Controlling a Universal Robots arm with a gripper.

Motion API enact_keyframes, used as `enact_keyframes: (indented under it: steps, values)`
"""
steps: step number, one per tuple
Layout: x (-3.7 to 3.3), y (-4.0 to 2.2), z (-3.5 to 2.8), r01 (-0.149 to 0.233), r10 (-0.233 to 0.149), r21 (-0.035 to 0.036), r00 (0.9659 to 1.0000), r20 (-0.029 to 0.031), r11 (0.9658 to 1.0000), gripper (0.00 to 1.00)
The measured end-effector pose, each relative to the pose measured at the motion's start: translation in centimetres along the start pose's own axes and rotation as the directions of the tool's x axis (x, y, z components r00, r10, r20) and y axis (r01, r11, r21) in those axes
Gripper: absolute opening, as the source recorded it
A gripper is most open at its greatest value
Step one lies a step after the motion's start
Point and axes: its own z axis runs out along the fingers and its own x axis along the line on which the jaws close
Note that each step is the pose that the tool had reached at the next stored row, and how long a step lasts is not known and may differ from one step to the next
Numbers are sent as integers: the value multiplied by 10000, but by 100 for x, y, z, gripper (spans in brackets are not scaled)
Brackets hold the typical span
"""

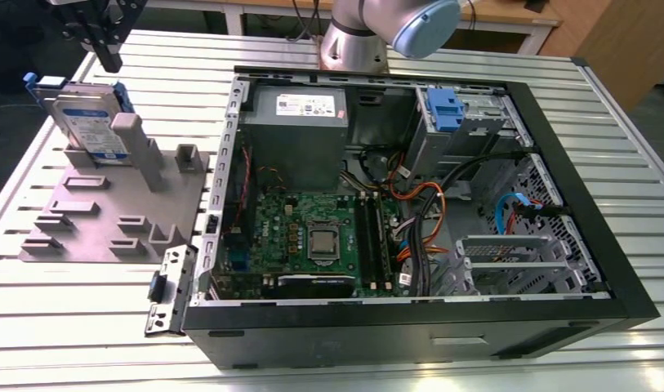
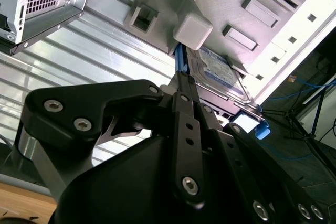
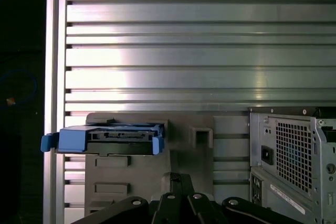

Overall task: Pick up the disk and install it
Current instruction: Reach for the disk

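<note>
At the exterior view's left the gripper (image 1: 112,64) hung just above the disk (image 1: 86,118), claw pinched narrow and empty. The disk stood on edge in a grey fixture (image 1: 103,220), a post (image 1: 126,135) before it. Rightward lay the open computer case (image 1: 419,335).

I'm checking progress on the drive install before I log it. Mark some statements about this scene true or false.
1. The disk stands on edge in the grey fixture plate. True.
2. The disk is already seated in the drive bay. False: it is outside the computer case, to the exterior view's left of it.
3. The computer case lies open with its motherboard exposed. True.
4. The tool reaches inside the case. False: it is outside the case, close by the disk's top edge.
5. The disk's bracket is red. False: it is bright blue.
</note>
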Motion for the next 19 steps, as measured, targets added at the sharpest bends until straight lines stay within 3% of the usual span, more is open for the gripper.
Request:
enact_keyframes:
  steps: [19]
  values:
    - [32,-1,0,0,0,0,10000,0,10000,11]
